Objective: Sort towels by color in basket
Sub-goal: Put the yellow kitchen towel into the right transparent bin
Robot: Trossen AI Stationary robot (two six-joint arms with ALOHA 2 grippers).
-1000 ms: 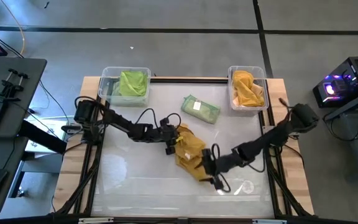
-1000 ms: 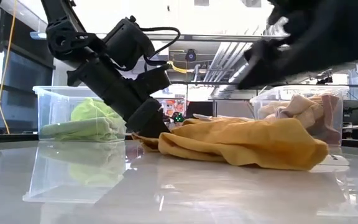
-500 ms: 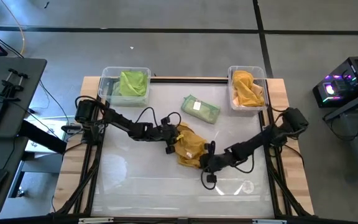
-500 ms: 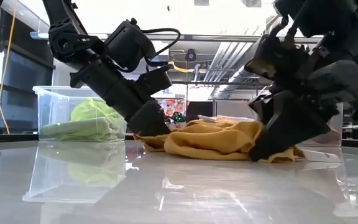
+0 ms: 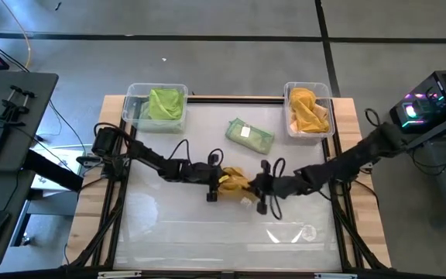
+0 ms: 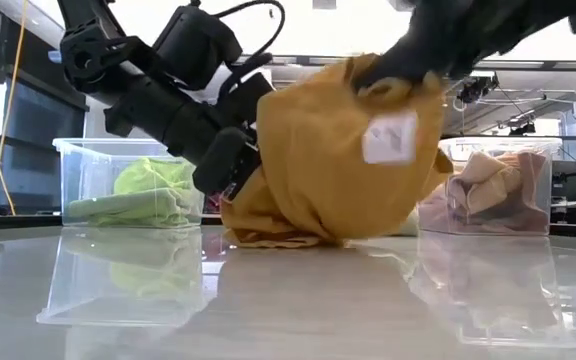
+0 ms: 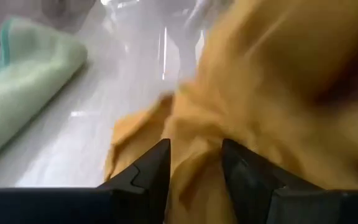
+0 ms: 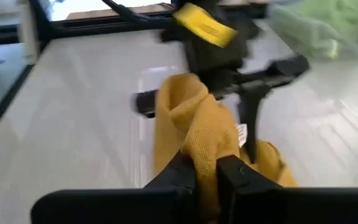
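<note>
The mustard towel (image 5: pixel 235 182) is bunched up tight now in the middle of the table (image 5: pixel 169 232). A second ago it lay spread flat and wide; now the right gripper (image 5: pixel 259 186) has swept in toward the centre and gathered it into a tall hump. The left gripper (image 5: pixel 214 184) is right against the other side of it. So the cloth is pinched from both sides, and I'd say the right gripper is folding it over toward the left one.

From above it's only a small yellow knot between two dark arms. The table-level camera shows what that hides: the towel (image 6: pixel 318 160) stands high off the surface, white tag (image 6: pixel 388 137) facing out, its lower edge touching the tabletop.

The right wrist camera shows that arm's fingers nearly closed, a fold of towel (image 8: pixel 194 134) clamped between them. The left's fingers sit a little apart with cloth (image 7: pixel 241 112) bunched between them, though a firm hold I can't confirm.

Beyond: a pale green towel (image 5: pixel 249 136) lies loose toward the far edge, the green bin (image 5: pixel 156 105) at the far left corner, the yellow bin (image 5: pixel 309 110) at the far right.
</note>
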